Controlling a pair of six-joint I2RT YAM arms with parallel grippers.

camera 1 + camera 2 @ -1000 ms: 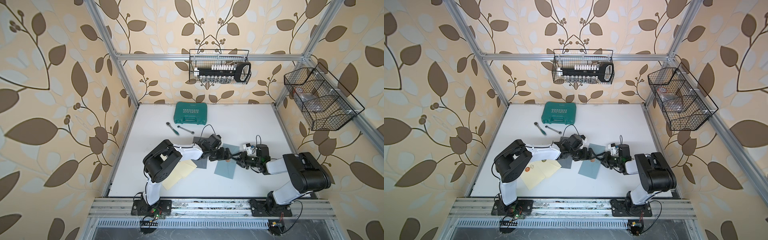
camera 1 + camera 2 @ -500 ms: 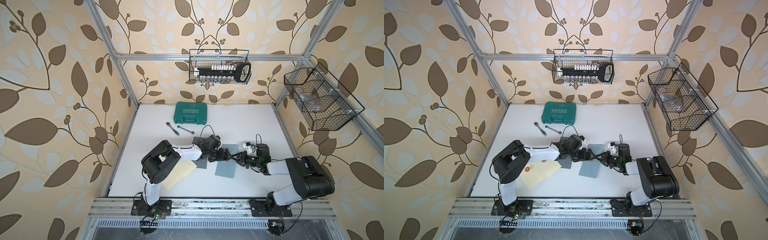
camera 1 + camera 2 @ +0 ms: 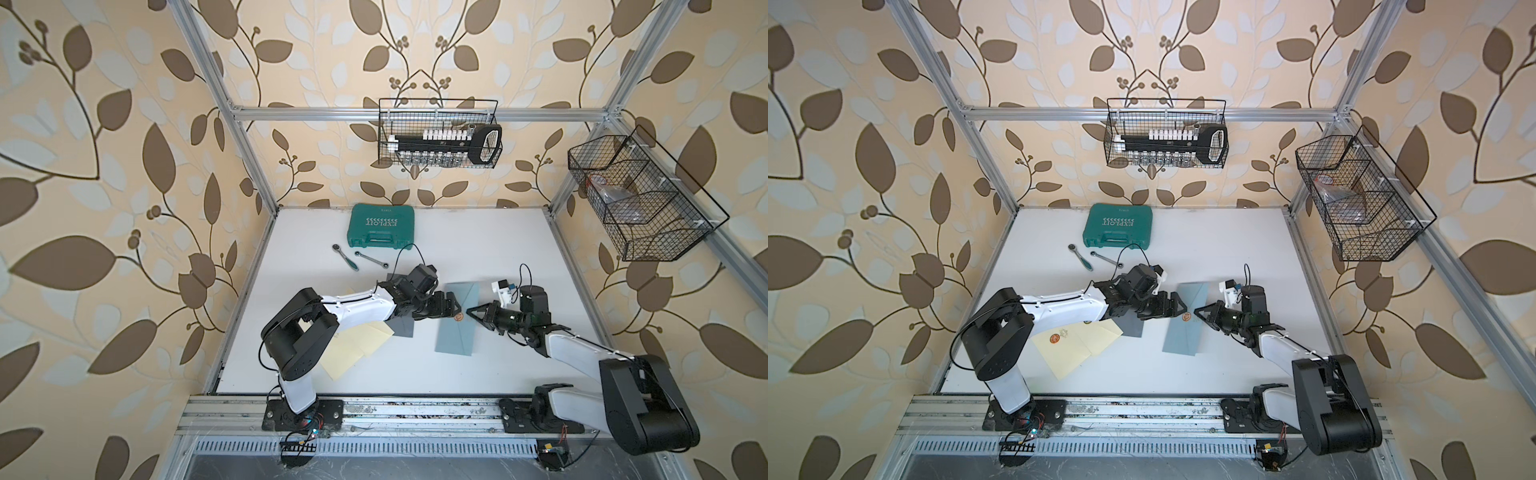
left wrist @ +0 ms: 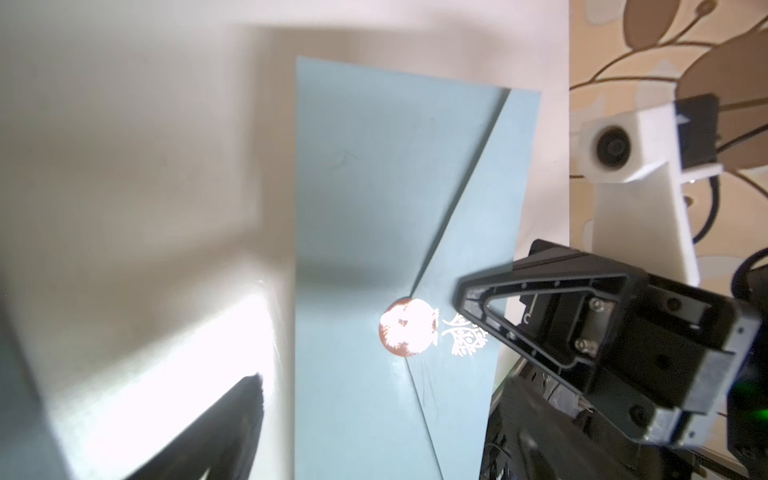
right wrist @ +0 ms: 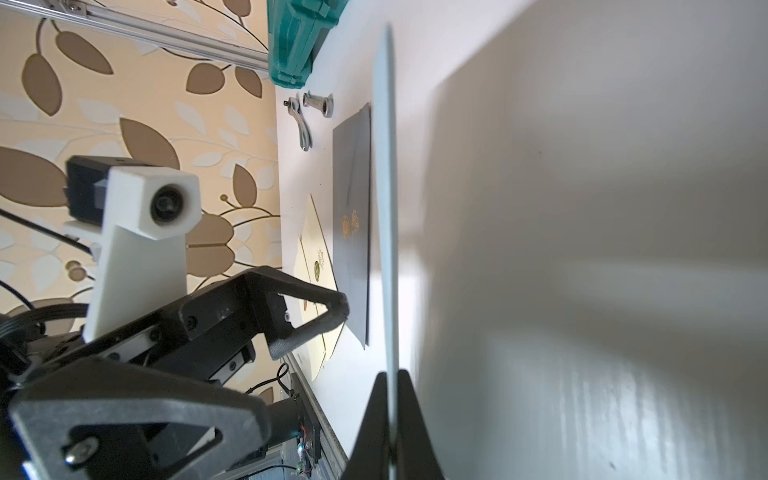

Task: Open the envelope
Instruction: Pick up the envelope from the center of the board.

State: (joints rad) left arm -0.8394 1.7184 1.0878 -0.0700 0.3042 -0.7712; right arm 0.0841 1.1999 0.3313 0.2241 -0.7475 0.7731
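Wire basket (image 3: 384, 124), 12 o'clock: socket rack (image 3: 436, 143); flat blue paper envelope (image 3: 455, 336) pinched by right hand (image 3: 468, 311); left hand (image 3: 454, 306) spread

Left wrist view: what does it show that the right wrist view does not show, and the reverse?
Only the left wrist view: the face of the blue envelope, with its flap and round seal. Only the right wrist view: the yellow envelope, a ratchet and the green case. Both: the grey envelope, the blue envelope, edge-on in the right wrist view, and the right tool, shut on its edge.
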